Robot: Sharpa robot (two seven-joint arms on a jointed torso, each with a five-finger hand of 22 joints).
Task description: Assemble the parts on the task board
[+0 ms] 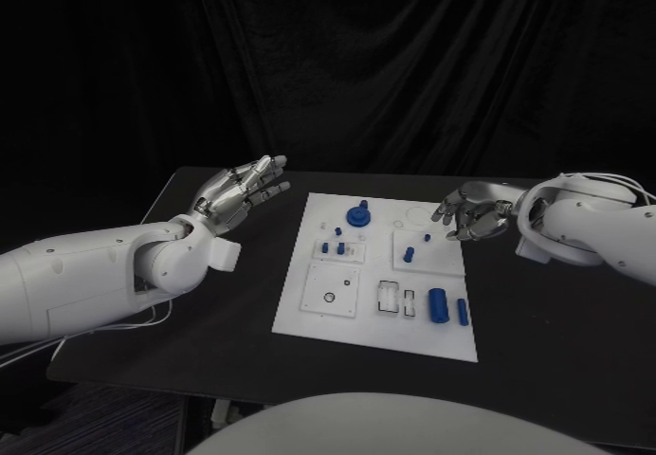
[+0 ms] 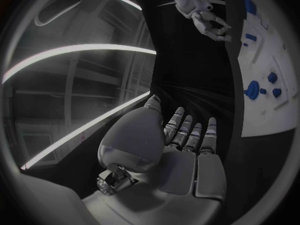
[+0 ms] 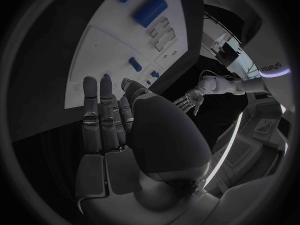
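The task board (image 1: 322, 318) lies in the middle of the black table (image 1: 560, 341), its blue parts (image 1: 438, 304) resting on it between the two hands. The left hand (image 1: 244, 192) hovers beside the board's far left corner, fingers spread and holding nothing. The right hand (image 1: 469, 211) hangs at the far right edge, fingers curled loosely downward, empty.

Black table (image 1: 547, 332), white task board (image 1: 318, 318) lying on it

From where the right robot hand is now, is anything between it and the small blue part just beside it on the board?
Nothing visible stands in the way. The right robot hand hovers at the task board far right edge, fingers curled, holding nothing; the small blue part stands just beside it with only bare white board between them.
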